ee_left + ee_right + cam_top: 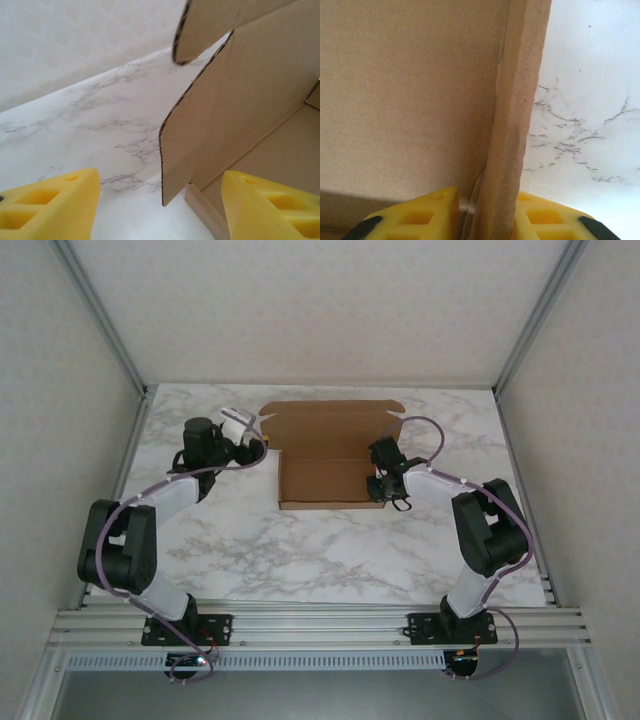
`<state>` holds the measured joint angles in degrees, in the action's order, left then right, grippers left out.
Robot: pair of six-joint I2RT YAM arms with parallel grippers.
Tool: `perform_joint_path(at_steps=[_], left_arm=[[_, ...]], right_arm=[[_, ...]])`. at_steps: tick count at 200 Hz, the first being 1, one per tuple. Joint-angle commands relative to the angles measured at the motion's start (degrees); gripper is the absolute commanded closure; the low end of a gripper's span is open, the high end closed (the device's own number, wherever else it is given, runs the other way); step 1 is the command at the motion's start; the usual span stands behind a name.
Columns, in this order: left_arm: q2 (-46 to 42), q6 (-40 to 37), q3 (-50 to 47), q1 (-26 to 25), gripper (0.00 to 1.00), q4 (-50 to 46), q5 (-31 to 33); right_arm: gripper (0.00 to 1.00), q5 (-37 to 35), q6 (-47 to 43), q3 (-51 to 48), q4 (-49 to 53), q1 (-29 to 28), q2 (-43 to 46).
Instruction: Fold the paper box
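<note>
Paper box (320, 478) lies long axis left-to-right, lid apparently hinged at far edge.

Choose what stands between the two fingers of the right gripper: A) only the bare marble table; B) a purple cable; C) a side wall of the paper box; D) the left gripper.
C: in the right wrist view, a wall of the paper box rises through the gap of the right gripper, with its yellow fingers on either side.

The paper box (325, 475) is showing matt brown corrugated cardboard, rough along its cut edges; the table (300, 550) is presenting a smooth, marble-patterned white surface; the fingers (47, 205) are looking like matt yellow moulded plastic.
</note>
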<state>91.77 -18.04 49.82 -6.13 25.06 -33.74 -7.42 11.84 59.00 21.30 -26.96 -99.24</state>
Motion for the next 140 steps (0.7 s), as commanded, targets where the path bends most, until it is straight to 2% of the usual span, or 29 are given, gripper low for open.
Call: perform_joint_path(at_steps=[1,34,69,96,121,127,140], left_arm=[[2.99,-2.27,4.04,0.64,0.38,0.69,-7.22],[6.63,-3.96,8.15,0.52,0.41,-0.77,-10.86],[8.81,-5.99,10.38,0.4,0.5,-2.73,-10.59],[10.08,-6.1,11.31,-0.15,0.63,-3.03,-11.19],[11.46,-7.92,13.57,-0.9,0.79,-7.24,-11.14],[11.71,-8.93,14.23,-0.91,0.84,-8.36,-11.81],[12.12,-8.96,15.16,-1.1,0.87,-9.06,-11.43]], right_arm=[[0.7,0.44,0.29,-0.2,-0.63,-0.72,0.5],[0.7,0.56,0.08,0.24,-0.49,-1.05,-0.16],[0.7,0.74,1.08,-2.4,-3.8,-1.11,2.48],[0.71,0.18,2.59,-4.8,-6.61,-1.16,7.57],[0.71,-0.13,3.67,-6.18,-8.1,-1.12,12.22],[0.69,-1.07,3.8,-7.0,-9.08,-1.17,13.99],[0.62,-3.66,4.26,-10.22,-12.89,-1.17,18.84]])
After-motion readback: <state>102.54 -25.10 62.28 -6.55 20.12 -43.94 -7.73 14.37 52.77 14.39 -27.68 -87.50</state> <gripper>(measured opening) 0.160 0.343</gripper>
